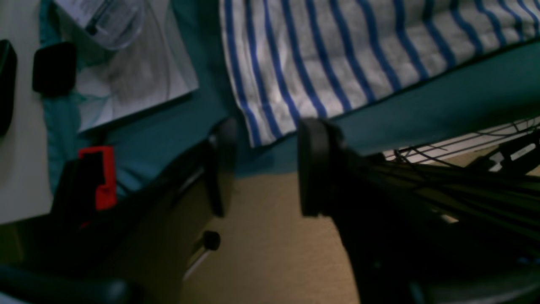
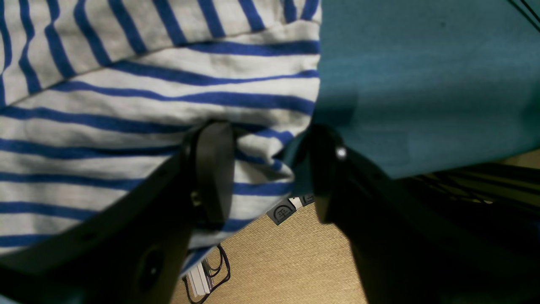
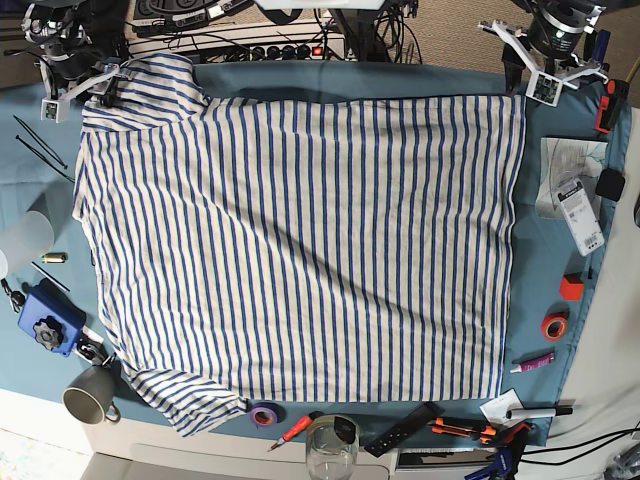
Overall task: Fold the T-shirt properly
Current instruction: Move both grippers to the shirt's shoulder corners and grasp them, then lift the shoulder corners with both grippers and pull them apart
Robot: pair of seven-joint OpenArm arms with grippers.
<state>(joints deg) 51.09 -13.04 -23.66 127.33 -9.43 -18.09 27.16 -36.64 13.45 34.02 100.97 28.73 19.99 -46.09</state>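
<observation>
Base view — T-shirt (image 3: 300, 250) flat; both jaws part open, empty; far sleeve blocked by right gripper (image 2: 263, 169).

The left claw (image 1: 263, 166) is held partly open, its two dark fingers (image 1: 312, 169) parted with nothing gripped between them. The right claw (image 2: 263, 173) is likewise spread apart, tilted downward, with nothing clamped.
</observation>
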